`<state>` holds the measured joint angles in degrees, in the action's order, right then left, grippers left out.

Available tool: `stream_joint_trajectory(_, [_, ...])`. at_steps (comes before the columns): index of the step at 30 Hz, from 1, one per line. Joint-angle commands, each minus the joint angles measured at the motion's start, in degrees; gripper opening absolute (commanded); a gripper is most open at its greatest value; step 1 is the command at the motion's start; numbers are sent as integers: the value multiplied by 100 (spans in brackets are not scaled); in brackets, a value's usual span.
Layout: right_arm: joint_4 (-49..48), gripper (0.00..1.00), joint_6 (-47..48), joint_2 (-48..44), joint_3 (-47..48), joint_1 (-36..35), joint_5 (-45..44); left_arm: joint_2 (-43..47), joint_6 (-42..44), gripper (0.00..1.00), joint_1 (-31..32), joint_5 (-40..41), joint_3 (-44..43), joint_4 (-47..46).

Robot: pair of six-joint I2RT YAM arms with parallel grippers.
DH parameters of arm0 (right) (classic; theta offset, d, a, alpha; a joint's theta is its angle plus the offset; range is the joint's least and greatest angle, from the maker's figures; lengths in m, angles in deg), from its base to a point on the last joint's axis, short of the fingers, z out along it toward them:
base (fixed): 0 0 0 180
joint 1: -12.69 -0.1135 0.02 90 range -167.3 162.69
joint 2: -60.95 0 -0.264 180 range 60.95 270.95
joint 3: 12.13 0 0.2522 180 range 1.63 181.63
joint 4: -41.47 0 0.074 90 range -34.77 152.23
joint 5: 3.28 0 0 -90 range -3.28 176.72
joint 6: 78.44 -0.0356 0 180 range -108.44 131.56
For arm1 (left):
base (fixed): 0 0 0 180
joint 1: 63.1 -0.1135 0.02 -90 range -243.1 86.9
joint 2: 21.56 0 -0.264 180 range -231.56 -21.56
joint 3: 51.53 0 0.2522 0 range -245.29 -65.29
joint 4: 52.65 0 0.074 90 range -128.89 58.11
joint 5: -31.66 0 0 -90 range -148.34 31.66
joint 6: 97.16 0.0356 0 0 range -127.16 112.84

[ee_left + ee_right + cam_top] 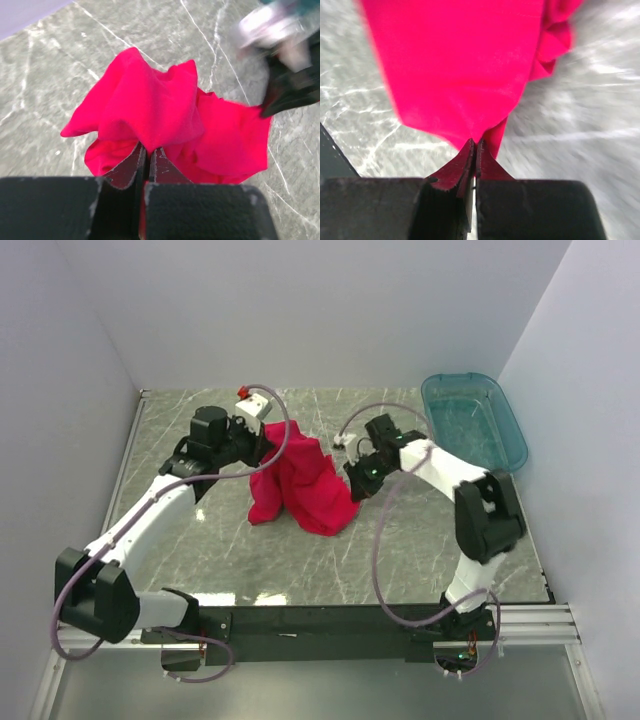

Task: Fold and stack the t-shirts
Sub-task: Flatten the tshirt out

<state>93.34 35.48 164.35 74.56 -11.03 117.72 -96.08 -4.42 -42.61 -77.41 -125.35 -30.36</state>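
The red t-shirt (300, 483) hangs bunched between my two grippers above the middle of the marble table, its lower folds touching the surface. My left gripper (268, 436) is shut on the shirt's upper left part; in the left wrist view (148, 149) the cloth (150, 105) spills out of the closed jaws. My right gripper (352, 477) is shut on the shirt's right edge; in the right wrist view (475, 145) the fabric (460, 65) stretches away from the pinched tips. No neck label shows.
A clear teal plastic bin (474, 420) stands at the table's back right. White walls close in the table (420, 550) on three sides. My right arm shows blurred in the left wrist view (285, 65).
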Motion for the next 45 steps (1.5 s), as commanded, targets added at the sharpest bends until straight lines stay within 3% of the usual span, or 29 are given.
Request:
stream_joint_trajectory(1, [274,0,550,-1442,309,140,-191,735,-177,2,-80,316,98,-168])
stream_joint_trajectory(8, [496,0,755,-3481,1118,517,222,2396,-775,5,-133,1070,722,-256])
stream_joint_trajectory(13, [470,0,623,-4046,1786,632,3,3556,-1179,7,-124,1493,916,-195])
stream_joint_trajectory(21, [391,0,429,-4960,2226,992,-33,4717,-1469,1,-133,1731,653,87])
stream_joint_trajectory(31, [277,0,-63,-5637,2156,1432,407,4737,-1865,1,-133,1178,143,237])
stream_joint_trajectory(37, [-92,0,-142,-5436,1015,1529,-190,4271,-2250,5,-133,1414,722,218])
stream_joint_trajectory(39, [-233,0,-116,-5356,269,1529,-655,3983,-2557,23,-133,1746,1117,506])
stream_joint_trajectory(41, [-532,29,-46,-5216,-537,1546,-1068,3744,-2708,53,-133,2037,1363,841])
stream_joint_trajectory(43, [-646,68,-2,-5067,-945,1634,-1544,3567,-2770,64,-133,2519,1452,1140])
stream_joint_trajectory(44, [-629,71,24,-5049,-1225,1695,-1501,3576,-2770,98,-133,2661,1470,1185])
stream_joint_trajectory(45, [-612,72,51,-5066,-1341,1826,-1196,3672,-2779,99,-133,2785,1453,1229])
